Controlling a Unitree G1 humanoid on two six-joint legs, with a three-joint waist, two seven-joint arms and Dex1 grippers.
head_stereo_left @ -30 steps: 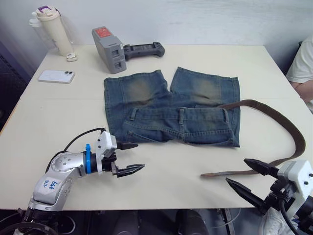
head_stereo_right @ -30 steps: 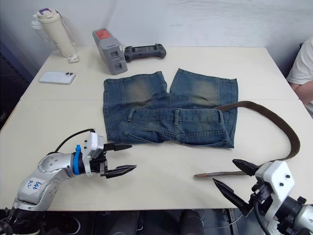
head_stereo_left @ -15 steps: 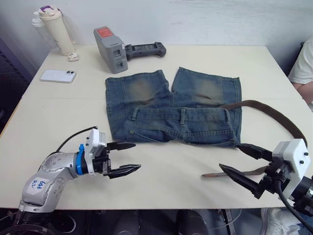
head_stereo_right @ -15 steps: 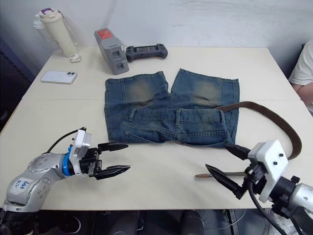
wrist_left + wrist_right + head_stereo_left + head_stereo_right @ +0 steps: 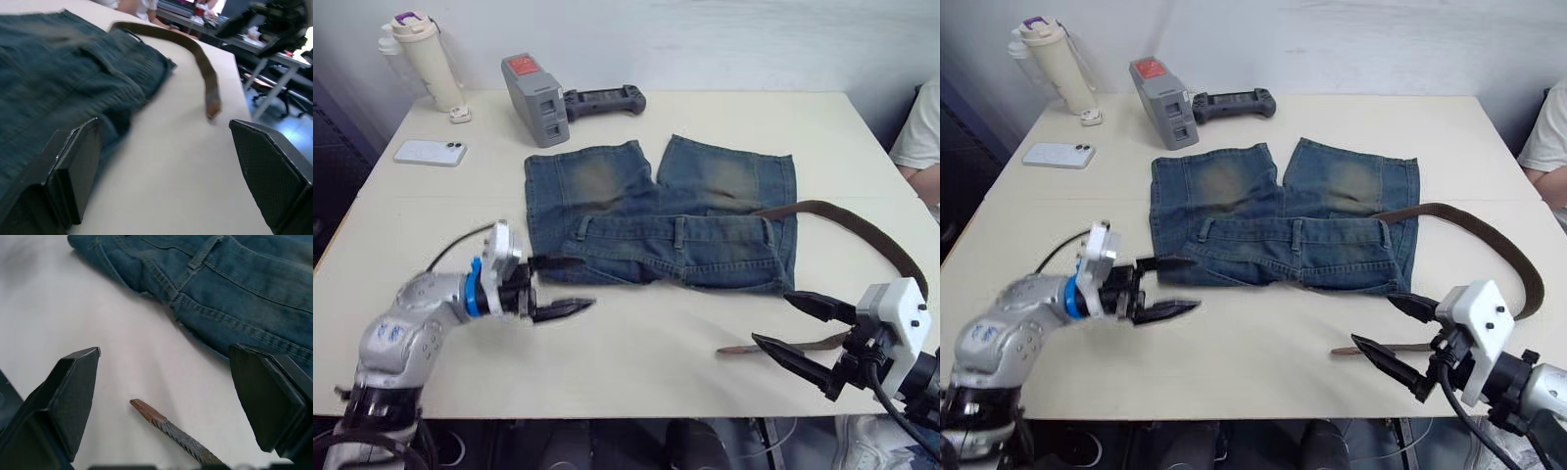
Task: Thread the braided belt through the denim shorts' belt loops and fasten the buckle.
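Note:
The denim shorts (image 5: 656, 217) lie flat mid-table, waistband toward me, with belt loops (image 5: 679, 232) standing along it. The braided belt (image 5: 824, 205) runs from the shorts' right waistband corner, curves around the right side and ends in a tan tip (image 5: 732, 349) on the table. I cannot make out the buckle. My left gripper (image 5: 572, 284) is open at the shorts' left waistband corner, one finger over the denim (image 5: 58, 63). My right gripper (image 5: 771, 318) is open well above the table, with the belt tip (image 5: 146, 410) lying below, between its fingers.
At the back left of the table are a grey device (image 5: 536, 98), a black controller (image 5: 603, 99), a white phone (image 5: 429, 152) and a cream bottle (image 5: 421, 59). A person's sleeve (image 5: 922, 132) shows at the right edge.
My left gripper has moved forward and up to the shorts' left waistband corner. My right gripper came in over the belt tip a second ago and has since held still.

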